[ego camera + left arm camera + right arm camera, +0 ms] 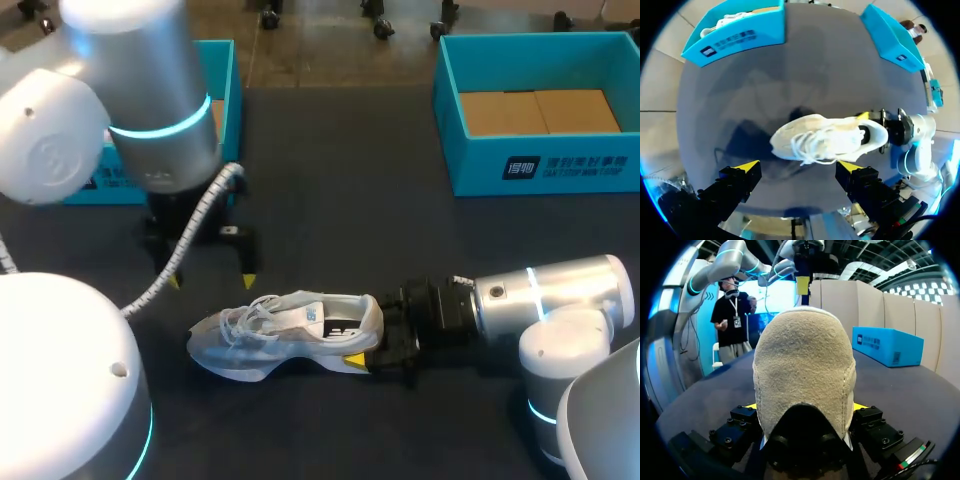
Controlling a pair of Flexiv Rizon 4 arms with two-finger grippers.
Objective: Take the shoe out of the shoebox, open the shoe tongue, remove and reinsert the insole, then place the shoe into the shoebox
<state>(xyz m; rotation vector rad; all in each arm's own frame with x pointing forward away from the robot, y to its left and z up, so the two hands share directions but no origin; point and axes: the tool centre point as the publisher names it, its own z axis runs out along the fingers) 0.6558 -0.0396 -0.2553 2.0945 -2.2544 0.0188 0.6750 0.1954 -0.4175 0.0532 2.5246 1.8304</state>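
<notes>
1. The white sneaker (285, 335) is resting on the dark table (340, 200), outside both shoeboxes.
2. The right gripper (368, 340) is pinching the sneaker's heel, with one yellow-tipped finger pressing on each side.
3. The left gripper (212, 282) is hovering near the sneaker's laced forefoot, on its far side. Its fingers are spread and gripping nothing.
4. A blue shoebox (535, 110) is standing well beyond the sneaker's heel end. A second blue shoebox (225, 75) is standing well beyond its toe end.
</notes>
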